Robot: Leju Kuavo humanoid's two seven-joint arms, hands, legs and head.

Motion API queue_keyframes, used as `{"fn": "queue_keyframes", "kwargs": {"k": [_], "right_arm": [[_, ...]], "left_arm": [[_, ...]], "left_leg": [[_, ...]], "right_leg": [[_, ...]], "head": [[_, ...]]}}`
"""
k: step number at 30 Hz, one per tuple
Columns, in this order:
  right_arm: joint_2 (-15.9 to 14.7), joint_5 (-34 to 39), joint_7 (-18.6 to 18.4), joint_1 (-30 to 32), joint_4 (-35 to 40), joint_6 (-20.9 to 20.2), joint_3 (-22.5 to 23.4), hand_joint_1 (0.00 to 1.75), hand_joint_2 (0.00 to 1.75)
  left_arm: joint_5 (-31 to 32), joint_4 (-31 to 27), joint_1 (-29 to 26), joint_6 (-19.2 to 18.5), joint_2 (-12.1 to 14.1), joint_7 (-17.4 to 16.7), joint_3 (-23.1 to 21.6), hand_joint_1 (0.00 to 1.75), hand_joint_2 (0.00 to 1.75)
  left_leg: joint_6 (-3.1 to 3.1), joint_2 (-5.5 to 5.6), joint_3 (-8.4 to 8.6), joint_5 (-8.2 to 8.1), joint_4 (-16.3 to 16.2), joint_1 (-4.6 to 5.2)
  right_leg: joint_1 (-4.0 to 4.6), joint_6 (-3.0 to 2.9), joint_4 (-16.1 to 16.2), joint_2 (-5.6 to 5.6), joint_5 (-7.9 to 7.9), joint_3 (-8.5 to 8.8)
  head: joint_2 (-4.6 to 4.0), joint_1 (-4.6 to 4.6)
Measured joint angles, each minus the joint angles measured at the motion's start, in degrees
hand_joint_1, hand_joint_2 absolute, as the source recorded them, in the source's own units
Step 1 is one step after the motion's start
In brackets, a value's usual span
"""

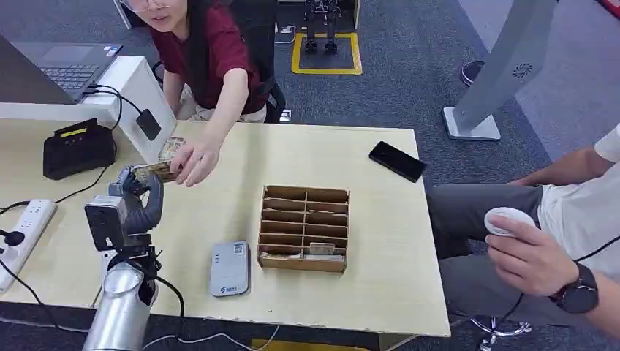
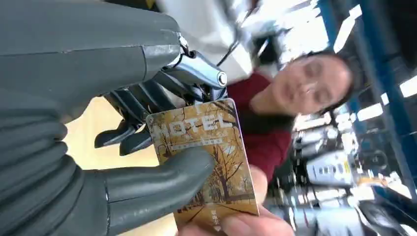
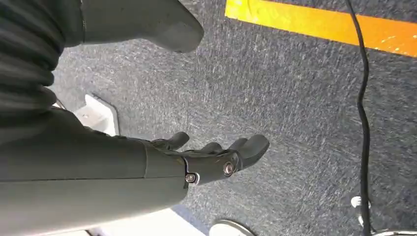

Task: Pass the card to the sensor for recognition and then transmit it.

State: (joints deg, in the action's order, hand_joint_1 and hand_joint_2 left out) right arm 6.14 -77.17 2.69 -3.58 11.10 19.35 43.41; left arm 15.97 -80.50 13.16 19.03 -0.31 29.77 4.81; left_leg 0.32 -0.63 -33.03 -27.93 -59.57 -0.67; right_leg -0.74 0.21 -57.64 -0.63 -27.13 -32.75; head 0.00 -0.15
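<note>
My left hand is raised over the table's left side and pinches a yellow-brown motel card between thumb and fingers. In the left wrist view the card shows autumn trees and the word MOTEL, with my left hand clamped on its near edge. A person in a red shirt reaches across, and that person's hand grips the card's far end; their fingertips press its lower edge. The grey card sensor lies flat near the table's front. My right hand hangs above the carpet, fingers apart, holding nothing.
A wooden slotted box stands mid-table with a card in its front row. A black phone lies at the back right. A black terminal, a power strip and a laptop line the left. A seated person is at right.
</note>
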Motion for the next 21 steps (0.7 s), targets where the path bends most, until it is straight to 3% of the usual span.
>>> {"fn": "queue_keyframes", "kwargs": {"k": [4,6,9,17,18,21], "right_arm": [[0.0,-2.1,0.3,-0.3,0.0,-0.7,-0.1,0.00,1.75],[0.0,-2.6,0.3,-0.4,0.0,-0.8,-0.1,0.00,1.75],[0.0,-3.3,0.0,-0.5,0.1,-1.1,-0.1,0.00,1.75],[0.0,-3.3,-0.3,-0.5,0.2,-1.1,-0.1,0.00,1.75],[0.0,-3.3,-0.5,-0.5,0.2,-1.1,-0.1,0.00,1.75],[0.0,-3.3,-0.7,-0.5,0.2,-1.2,-0.1,0.00,1.75]], "left_arm": [[25.4,5.0,5.2,17.4,1.5,1.5,0.0,1.75,1.75],[40.5,7.1,7.4,20.2,1.6,3.0,1.6,1.75,1.75],[57.5,9.5,10.4,20.5,0.4,4.2,6.0,1.75,1.75],[61.6,12.2,13.2,20.6,-1.8,5.2,10.8,1.75,1.75],[61.7,12.5,13.5,20.6,-2.1,5.2,11.3,0.00,1.75],[61.6,13.2,13.9,20.6,-2.8,5.2,11.6,0.00,1.75]], "left_leg": [[0.01,0.01,0.00,0.07,0.0,0.00],[0.01,0.01,0.00,0.08,0.0,0.00],[0.04,0.02,-0.02,0.11,0.0,0.01],[0.04,-0.12,-0.09,0.10,0.0,0.01],[0.04,-0.11,-0.11,0.10,0.0,0.01],[0.04,-0.12,-0.13,0.10,0.0,0.01]], "right_leg": [[0.00,0.00,0.0,-0.02,0.01,0.02],[0.00,-0.01,0.0,-0.02,0.01,0.02],[-0.01,-0.01,0.0,-0.02,0.02,0.02],[0.00,-0.05,0.0,0.09,0.08,-0.15],[0.00,-0.05,0.0,0.09,0.08,-0.16],[0.00,-0.05,0.0,0.10,0.07,-0.18]], "head": [[-0.02,0.00],[-0.02,-0.02],[-0.02,0.02],[0.00,0.00],[0.00,0.00],[0.00,-0.02]]}}
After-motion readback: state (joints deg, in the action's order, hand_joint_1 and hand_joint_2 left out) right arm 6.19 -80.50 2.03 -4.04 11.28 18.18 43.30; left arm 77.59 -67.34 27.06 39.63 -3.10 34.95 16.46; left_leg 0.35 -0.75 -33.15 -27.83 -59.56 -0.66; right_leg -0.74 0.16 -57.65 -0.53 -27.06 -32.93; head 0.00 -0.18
